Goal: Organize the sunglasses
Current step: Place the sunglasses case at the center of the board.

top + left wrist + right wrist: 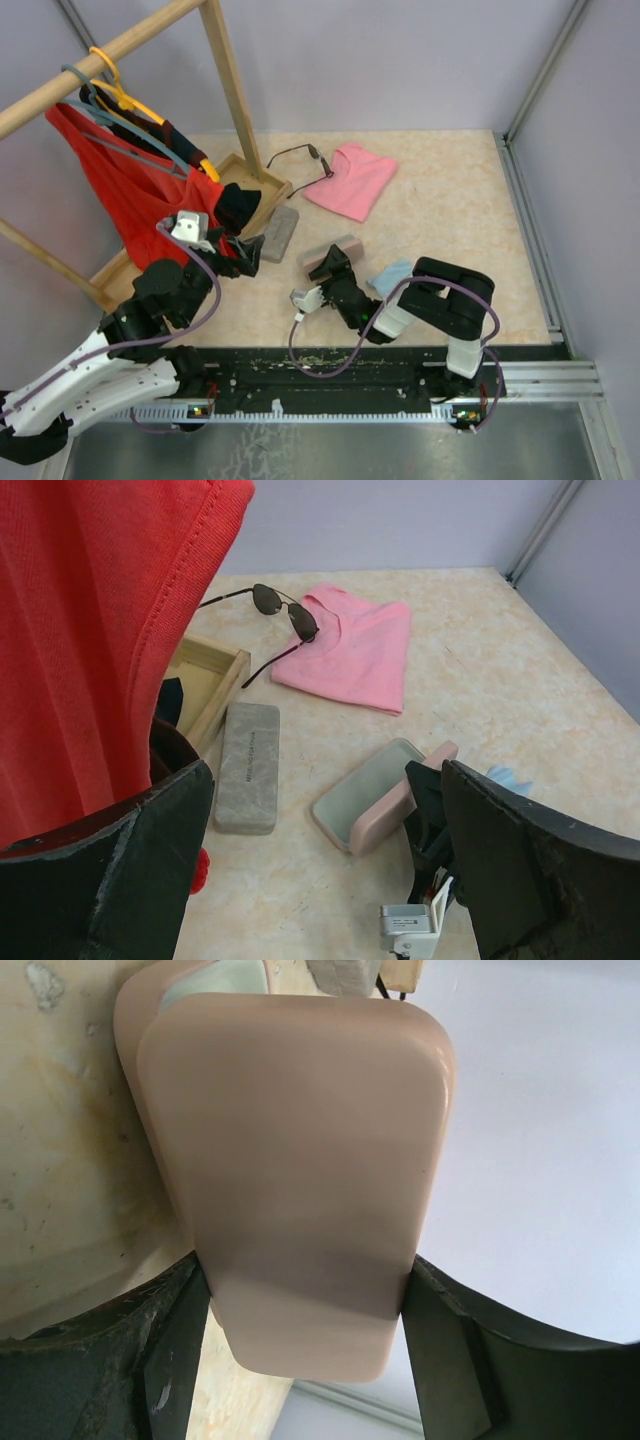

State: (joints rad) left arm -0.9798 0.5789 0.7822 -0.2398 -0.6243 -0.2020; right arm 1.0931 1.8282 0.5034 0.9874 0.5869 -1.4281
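One pair of dark wire-framed sunglasses (300, 157) (282, 604) lies unfolded at the back of the table, touching the left edge of a folded pink cloth (352, 180) (352, 656). A pink case (330, 253) (382, 792) (300, 1160) sits open mid-table, showing its pale green lining. My right gripper (332, 268) (300, 1265) is shut on the case's pink shell, one finger on each side. A closed grey case (280, 232) (248, 766) lies to its left. My left gripper (243, 246) (322, 780) hangs open and holds nothing, beside the grey case.
A red shirt (130, 195) (90, 630) hangs from a wooden rack (225, 70) at the left, whose wooden base (212, 685) reaches toward the grey case. A light-blue cloth (393, 277) (506, 777) lies right of the pink case. Walls close in the back and right.
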